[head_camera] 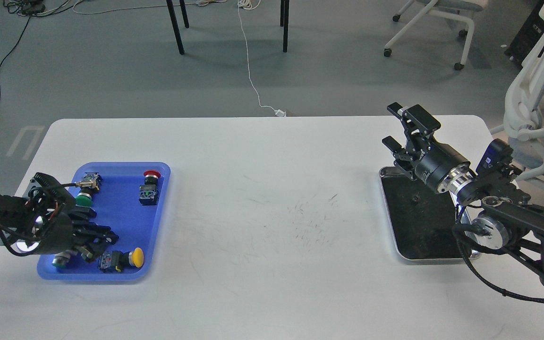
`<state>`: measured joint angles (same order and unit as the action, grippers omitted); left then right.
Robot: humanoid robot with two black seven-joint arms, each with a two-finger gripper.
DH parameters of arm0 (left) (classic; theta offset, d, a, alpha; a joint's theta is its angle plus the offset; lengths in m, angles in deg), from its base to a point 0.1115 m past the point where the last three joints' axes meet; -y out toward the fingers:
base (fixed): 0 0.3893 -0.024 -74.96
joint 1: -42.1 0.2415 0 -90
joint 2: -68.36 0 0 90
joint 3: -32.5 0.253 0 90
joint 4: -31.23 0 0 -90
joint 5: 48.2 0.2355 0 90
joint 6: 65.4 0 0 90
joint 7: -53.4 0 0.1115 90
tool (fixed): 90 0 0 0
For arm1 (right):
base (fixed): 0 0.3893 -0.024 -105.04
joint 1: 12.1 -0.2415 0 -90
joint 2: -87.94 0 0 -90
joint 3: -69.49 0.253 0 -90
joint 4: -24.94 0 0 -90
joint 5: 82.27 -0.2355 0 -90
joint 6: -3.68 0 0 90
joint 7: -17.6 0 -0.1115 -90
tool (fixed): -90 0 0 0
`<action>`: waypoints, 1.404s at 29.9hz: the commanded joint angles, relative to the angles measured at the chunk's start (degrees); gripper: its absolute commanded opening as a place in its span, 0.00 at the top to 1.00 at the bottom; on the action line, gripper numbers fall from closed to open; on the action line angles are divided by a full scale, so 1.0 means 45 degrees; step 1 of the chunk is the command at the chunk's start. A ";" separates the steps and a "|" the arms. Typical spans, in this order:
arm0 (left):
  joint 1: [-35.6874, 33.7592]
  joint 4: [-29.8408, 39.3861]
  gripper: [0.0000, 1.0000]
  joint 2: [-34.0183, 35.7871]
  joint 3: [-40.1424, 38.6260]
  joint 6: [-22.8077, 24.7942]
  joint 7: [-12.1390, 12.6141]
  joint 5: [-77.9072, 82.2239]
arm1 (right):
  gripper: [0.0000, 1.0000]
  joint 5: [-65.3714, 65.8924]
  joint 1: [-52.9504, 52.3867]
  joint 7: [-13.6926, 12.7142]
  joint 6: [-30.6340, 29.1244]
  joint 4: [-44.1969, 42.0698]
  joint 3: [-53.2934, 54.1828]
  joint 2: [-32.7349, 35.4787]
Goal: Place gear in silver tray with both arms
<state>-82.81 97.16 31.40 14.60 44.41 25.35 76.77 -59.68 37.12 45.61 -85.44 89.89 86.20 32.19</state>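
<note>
- Two black arms reach over a white counter (272,198), one from each side edge.
- Left gripper (93,240): low over the near-left part of a blue plastic tray (158,222). It is dark and set against dark parts, so whether its fingers are spread or closed, or have hold of anything, cannot be told.
- Right gripper (400,126): raised above the far end of the silver tray (397,238), pointing about level and away. Its two fingers (395,109) stand clearly apart, with nothing between them.
- Silver tray: lies at the right side of the counter, long side running away from the viewer, partly covered by the right arm's wrist. A small dark piece (414,199) sits on its dark bottom near the middle; what it is cannot be made out.
- Blue plastic tray: lies at the left side of the counter, well apart from the silver tray. It holds several push-button parts: a red-capped button (150,177) at the far right, a green-capped one (83,199) at the far left, and a yellow-capped one (132,257) near the front rim.
- Middle of the counter: bare surface marked with fine dark scratches (307,219).
- Background: grey floor, a white cable (252,85), dark table legs and white office chairs (531,108).
</note>
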 commanded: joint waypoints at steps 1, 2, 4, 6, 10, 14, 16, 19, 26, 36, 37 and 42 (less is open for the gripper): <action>-0.0056 -0.0021 0.87 -0.0009 0.0012 -0.0026 0.0012 0.0007 | 0.04 0.0000 0.0000 0.0000 0.0000 0.0001 -0.0002 -0.0035; -0.0076 -0.0021 0.87 -0.0009 -0.0007 -0.0026 0.0012 0.0007 | 0.04 0.0000 0.0000 0.0000 0.0000 0.0001 -0.0002 -0.0035; -0.0231 0.0037 0.87 0.0010 -0.0007 -0.0026 0.0012 0.0007 | 0.04 0.0000 0.0000 0.0000 0.0000 0.0001 -0.0002 -0.0016; -0.0446 0.0212 0.87 -0.0009 -0.0027 -0.0026 0.0012 0.0007 | 0.04 0.0000 0.0000 0.0000 0.0000 0.0001 0.0017 0.0004; -0.1460 0.1264 0.87 0.0030 -0.0027 0.0051 0.0012 0.0007 | 0.04 0.0000 0.0000 0.0000 0.0000 0.0001 0.0192 0.0004; -0.2650 0.2670 0.86 -0.0009 -0.0027 0.0402 0.0012 -0.0134 | 0.04 0.0000 -0.0195 0.0000 0.0000 0.0021 0.0271 -0.0015; -0.3257 0.3413 0.86 -0.0067 -0.0027 0.0578 0.0012 -0.0134 | 0.04 0.0000 -0.0448 0.0000 -0.0019 0.0079 0.0291 -0.0015; -0.4038 0.3962 0.86 -0.1058 -0.0007 0.0988 0.0012 -0.0075 | 0.04 -0.0233 -0.1131 0.0000 0.0000 0.0021 0.0271 -0.0151; -0.5329 0.3126 0.86 -0.4730 0.0674 0.1821 0.0012 0.0007 | 0.04 -0.3452 -0.3123 0.0000 0.0019 -0.0038 0.0115 -0.0698; -0.6580 -0.0153 0.86 -0.9809 0.2824 0.1821 0.0012 0.0007 | 0.04 -0.4219 -0.4161 0.0000 0.0156 -0.0116 -0.0061 -0.1324; -0.6580 -0.0719 0.86 -1.0297 0.2844 0.1821 0.0012 0.0007 | 0.04 -0.4219 -0.4141 0.0000 0.0156 -0.0116 -0.0061 -0.1324; -0.6619 -0.2889 0.86 -1.1787 0.3213 0.1821 0.0012 0.0007 | 0.04 -0.4219 -0.4005 0.0000 0.0156 -0.0116 -0.0061 -0.1305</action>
<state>-112.41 88.57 -19.26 27.70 52.61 25.40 76.81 -78.67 18.84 45.60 -84.74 89.36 85.92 26.27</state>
